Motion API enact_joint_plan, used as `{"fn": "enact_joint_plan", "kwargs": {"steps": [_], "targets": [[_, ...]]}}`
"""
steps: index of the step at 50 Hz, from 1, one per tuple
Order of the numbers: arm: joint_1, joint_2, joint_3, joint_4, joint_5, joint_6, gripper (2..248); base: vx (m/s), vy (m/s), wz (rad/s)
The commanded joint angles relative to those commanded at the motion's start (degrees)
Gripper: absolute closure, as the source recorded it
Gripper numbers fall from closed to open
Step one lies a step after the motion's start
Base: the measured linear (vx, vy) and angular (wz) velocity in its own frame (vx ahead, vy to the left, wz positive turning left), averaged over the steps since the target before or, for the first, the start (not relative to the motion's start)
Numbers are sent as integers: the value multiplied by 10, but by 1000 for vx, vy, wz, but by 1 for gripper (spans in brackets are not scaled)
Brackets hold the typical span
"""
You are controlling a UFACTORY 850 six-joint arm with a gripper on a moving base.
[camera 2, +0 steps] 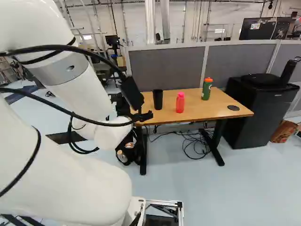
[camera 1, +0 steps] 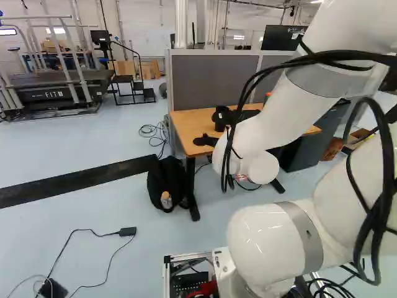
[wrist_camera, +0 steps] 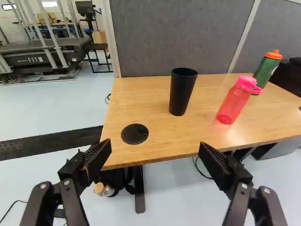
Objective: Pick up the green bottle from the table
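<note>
"See the green bottle (camera 2: 206, 90) over there?"

"Yes, upright on the wooden surface (camera 2: 200, 107), orange cap on. Taking twelve as straight ahead of the arm's hand (camera 2: 144, 116), I'd put it between one and two o'clock, well apart from the fingers."

"How does the hand look from where you stand?"

"Spread, its two fingers wide apart."

"And the other things up there?"

"A pink bottle (camera 2: 180, 102) around one o'clock, nearer the hand than the green one, and a black cup (camera 2: 158, 99) close to twelve. A grey partition (camera 2: 164, 68) runs behind them."
</note>
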Motion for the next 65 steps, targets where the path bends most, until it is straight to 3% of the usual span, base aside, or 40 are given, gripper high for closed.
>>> {"fn": "enact_joint_plan", "kwargs": {"steps": [28, 65], "targets": [[0, 0, 0, 0, 0, 0, 3, 2, -14, 0], [0, 0, 0, 0, 0, 0, 3, 41, -204, -421]]}}
